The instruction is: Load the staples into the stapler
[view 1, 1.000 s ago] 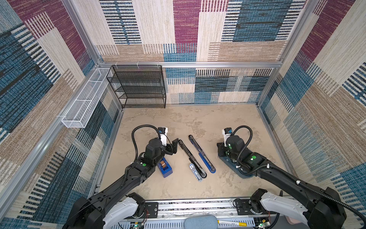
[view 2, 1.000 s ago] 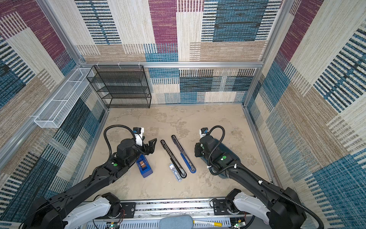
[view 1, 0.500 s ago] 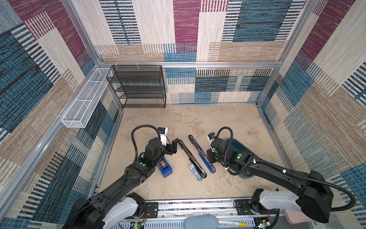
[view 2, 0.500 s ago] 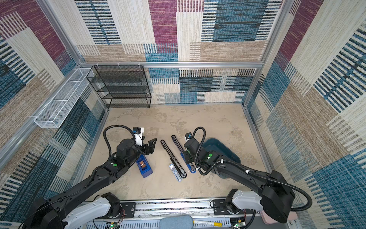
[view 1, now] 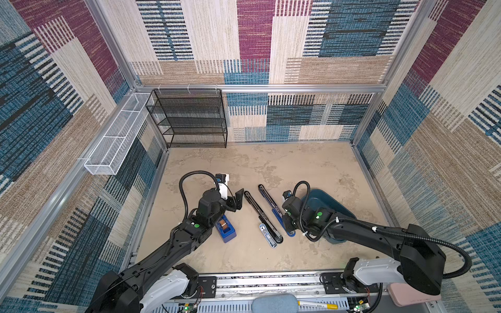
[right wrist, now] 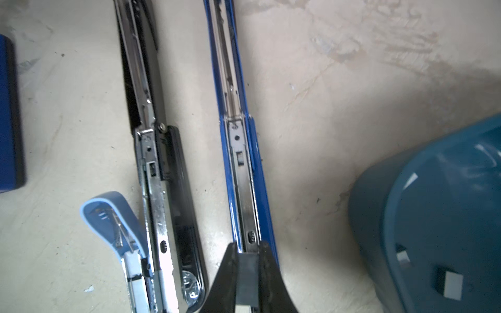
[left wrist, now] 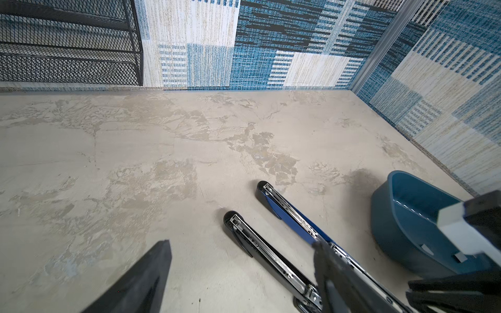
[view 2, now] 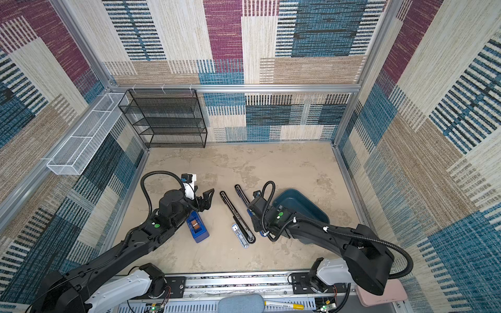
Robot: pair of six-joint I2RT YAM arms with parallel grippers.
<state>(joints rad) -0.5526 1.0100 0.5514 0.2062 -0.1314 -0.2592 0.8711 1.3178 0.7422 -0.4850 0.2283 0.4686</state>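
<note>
One blue stapler [right wrist: 241,168] lies opened flat on the worktop [right wrist: 311,135], directly under the right claw [right wrist: 248,245], which is clamped on what looks like staples [right wrist: 244,309], a pale strip. Step in hand: delivery to the magazine; next, align strip with rail and lower it in. Left claw [view 1: 235,201]: jaws apart, empty. Bin [right wrist: 374,216] beside right claw holds spare strips [right wrist: 450,284]; box [view 1: 230,238] behind left claw holds something brown.

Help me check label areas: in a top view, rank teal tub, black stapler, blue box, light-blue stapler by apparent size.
1. teal tub, partly hidden by the right arm.
2-3. black stapler and blue box: unsure, long and thin versus compact.
4. light-blue stapler.
</note>
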